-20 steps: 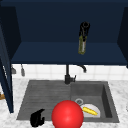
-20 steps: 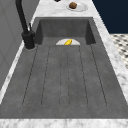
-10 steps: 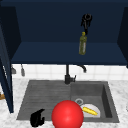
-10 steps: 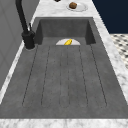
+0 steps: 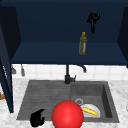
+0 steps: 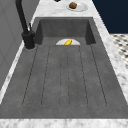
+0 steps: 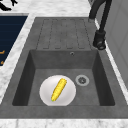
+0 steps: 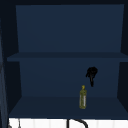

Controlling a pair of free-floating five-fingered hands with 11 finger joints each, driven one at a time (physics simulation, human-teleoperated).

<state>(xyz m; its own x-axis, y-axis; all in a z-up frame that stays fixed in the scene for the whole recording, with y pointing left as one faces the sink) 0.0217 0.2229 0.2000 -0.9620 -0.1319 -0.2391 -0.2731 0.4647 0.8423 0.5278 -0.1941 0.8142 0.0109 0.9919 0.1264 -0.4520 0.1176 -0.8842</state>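
The right hand point(image 5: 93, 19) hangs at the upper right of the front view, inside the open wall cabinet point(image 5: 50, 52) — fingers loosely curled, one pointing down, gripping nothing; the olive-oil bottle point(image 5: 83, 43) stands upright on the shelf just below it, apart; the left hand point(image 5: 37, 118) hovers lower left, curled, empty.

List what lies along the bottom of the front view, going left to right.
Left hand → red ball → corn cob on the white plate, in the sink basin.
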